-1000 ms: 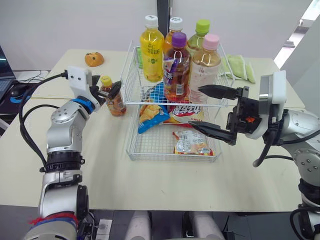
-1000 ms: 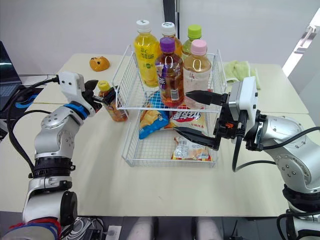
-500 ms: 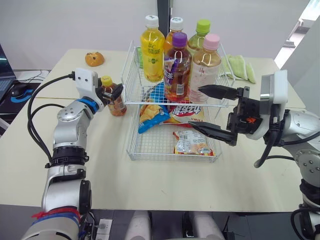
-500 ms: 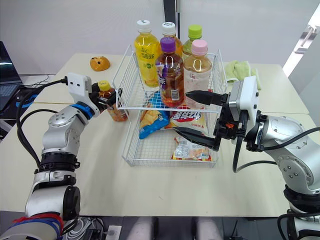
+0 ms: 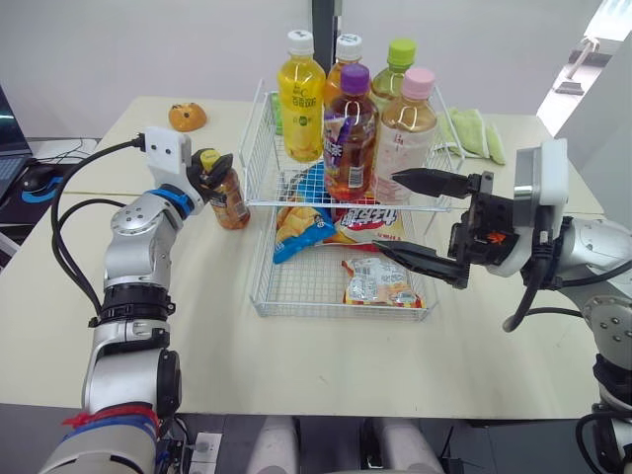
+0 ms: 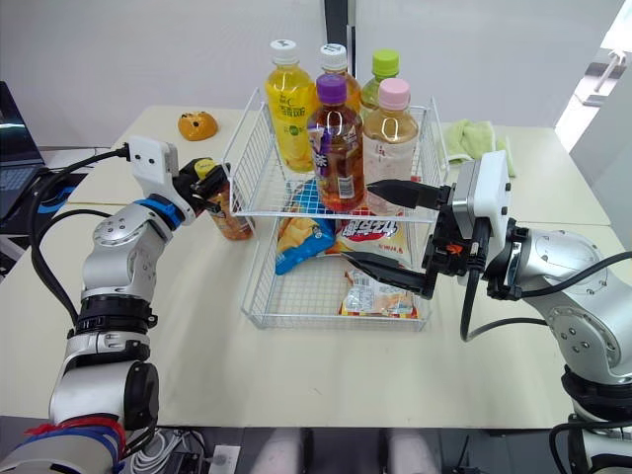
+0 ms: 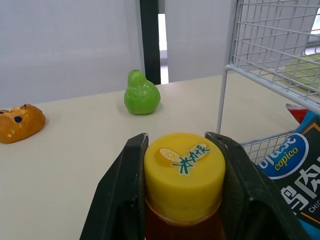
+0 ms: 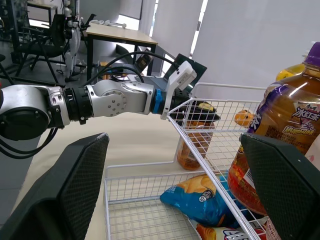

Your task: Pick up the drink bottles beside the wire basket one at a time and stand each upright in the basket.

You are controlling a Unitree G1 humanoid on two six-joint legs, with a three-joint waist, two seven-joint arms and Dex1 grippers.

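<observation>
Small amber drink bottle [image 5: 230, 200] outside the wire basket [image 5: 336, 313], just beside its left wall, upright or nearly so; whether its base rested on the table [image 5: 326, 365] or was just off it could not be told. The left gripper [image 5: 212, 164] was closed on the bottle, its two black fingers [image 7: 125, 180] pressed against opposite sides of the yellow cap [image 7: 184, 165]. The right gripper [image 5: 387, 211] hung at the right side of the basket with its jaws spread wide and nothing between them. Five taller bottles [image 5: 348, 138] stood together at the far end of the basket, and snack packets [image 5: 380, 281] lay flat on its floor nearer the robot. The held bottle looked full of liquid, so it was judged fairly heavy for its size, with the weight low in the body. The plastic body was probably smooth and slightly yielding, whereas the cap was stiff and ridged, offering the firmer purchase. A hold at the cap left the body free to swing below the fingers, so a level, unhurried lift seemed advisable. Breakage was judged unlikely; the greater hazards were the base catching on the basket's upper wire, or the bottle tipping when set down on an uneven packet rather than on the bare wire floor.
</observation>
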